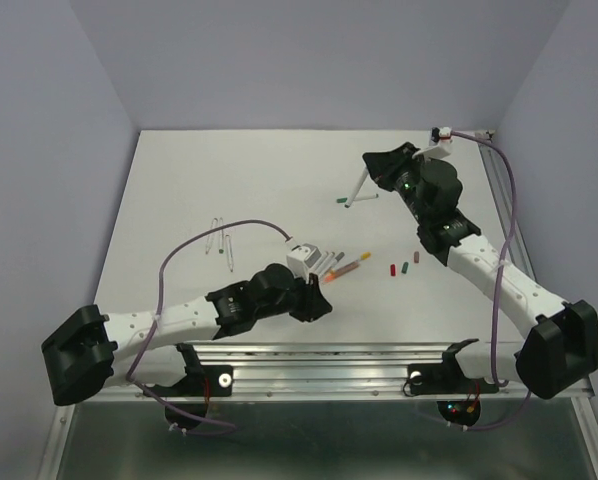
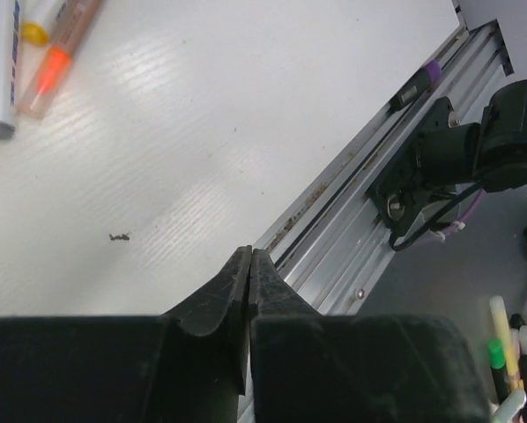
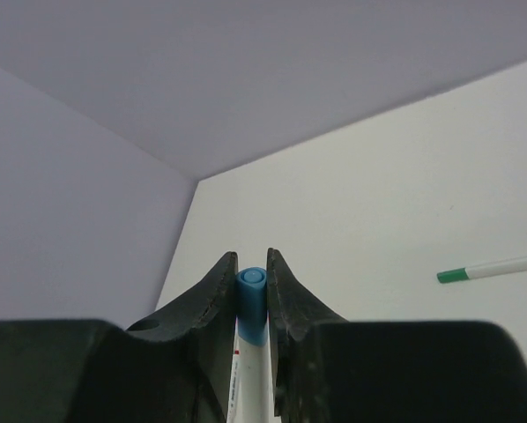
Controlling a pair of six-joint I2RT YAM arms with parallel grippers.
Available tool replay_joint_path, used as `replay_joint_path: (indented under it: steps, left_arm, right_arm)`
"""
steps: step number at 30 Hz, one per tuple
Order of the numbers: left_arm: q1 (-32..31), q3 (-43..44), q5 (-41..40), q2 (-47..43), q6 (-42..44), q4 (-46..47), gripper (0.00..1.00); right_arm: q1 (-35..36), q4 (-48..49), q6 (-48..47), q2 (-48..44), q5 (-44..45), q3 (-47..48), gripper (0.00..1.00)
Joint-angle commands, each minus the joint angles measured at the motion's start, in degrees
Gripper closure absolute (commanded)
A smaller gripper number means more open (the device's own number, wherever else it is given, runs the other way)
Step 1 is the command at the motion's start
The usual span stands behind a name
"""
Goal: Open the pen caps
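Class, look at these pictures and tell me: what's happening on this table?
The right pincer is shut on the blue cap of a white pen. The left pincer is shut and empty, beside a cluster of pens. A few loose caps lie on the table nearby.

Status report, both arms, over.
Left fingers shut, empty, near the pen cluster. Right fingers shut on blue pen cap, cap still on its barrel. Green-tipped pen lies nearby, clear of the grip.
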Motion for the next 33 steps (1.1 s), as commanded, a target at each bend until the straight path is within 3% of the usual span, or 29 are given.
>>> replay_joint_path:
  steps: [1, 3, 4, 5, 15, 26, 27, 29, 30, 31, 32, 33]
  left_arm:
    - [0.17, 8.78, -3.43, 1.42, 4.13, -2.96, 0.63]
    - [0.25, 12.65, -4.30, 3.52, 5.37, -4.10, 0.33]
    - [0.34, 14.58, -4.48, 4.14, 6.86, -4.63, 0.09]
    - [0.34, 15.55, -4.57, 4.67, 7.48, -4.98, 0.01]
    - [2.18, 24.17, -10.81, 9.68, 10.91, -6.13, 0.01]
    - [4.47, 30.32, -9.32, 15.22, 13.64, -4.29, 0.01]
    - [4.47, 30.41, -8.01, 15.57, 13.73, -3.68, 0.04]
    - [4.47, 30.85, -6.95, 16.44, 13.73, -3.14, 0.20]
    - [4.56, 31.12, -6.68, 16.62, 13.73, -3.06, 0.42]
    - [4.56, 31.21, -6.59, 16.89, 13.81, -3.05, 0.57]
    - [4.56, 31.21, -6.59, 16.89, 13.73, -3.05, 0.83]
    - [4.56, 31.03, -6.42, 16.80, 13.29, -3.05, 1.00]
  right_arm:
    - [0.23, 1.24, -1.24, -2.43, -4.66, -3.21, 0.99]
    - [0.23, 0.72, -1.24, -4.27, -6.24, -4.97, 0.99]
    - [0.14, 0.54, -1.16, -4.89, -6.86, -6.72, 0.99]
    - [0.23, 0.37, -1.07, -5.60, -7.22, -7.61, 0.99]
    - [0.23, 0.71, 6.22, -12.90, -21.16, -18.94, 0.99]
    - [0.32, 5.02, 12.82, -14.48, -31.12, -23.35, 0.99]
    - [0.32, 6.07, 13.25, -14.74, -31.04, -23.52, 0.99]
    - [0.32, 5.99, 13.00, -14.57, -30.78, -22.74, 0.99]
    - [0.32, 5.47, 12.82, -14.05, -30.86, -22.30, 0.99]
    - [0.32, 5.29, 12.73, -13.61, -30.86, -21.95, 0.99]
    - [0.32, 5.20, 12.64, -13.25, -30.78, -21.60, 0.99]
    - [0.32, 5.11, 12.12, -12.64, -29.91, -21.42, 0.99]
